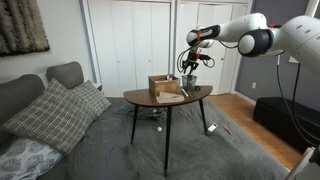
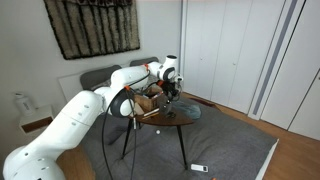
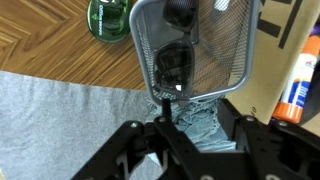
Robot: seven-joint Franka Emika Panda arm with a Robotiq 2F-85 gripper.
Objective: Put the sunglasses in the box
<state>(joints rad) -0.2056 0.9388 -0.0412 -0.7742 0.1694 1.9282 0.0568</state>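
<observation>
Dark plastic sunglasses (image 3: 176, 62) sit in mesh cup (image 3: 215, 60) near box (image 1: 165, 86); likely light, stiff, with slick, scratch-prone lenses, so best pinched at the frame or a temple; gripper (image 3: 190, 150) above, partly open, empty.

Exterior views distant, opposing, sharing table (image 1: 140, 97) (image 2: 172, 121); wrist view close, downward.

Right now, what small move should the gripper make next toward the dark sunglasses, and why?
Probably ease the open gripper forward over the grey wire-mesh cup. The dark sunglasses seem to stand inside it, ahead of the jaws and not yet between them.
</observation>
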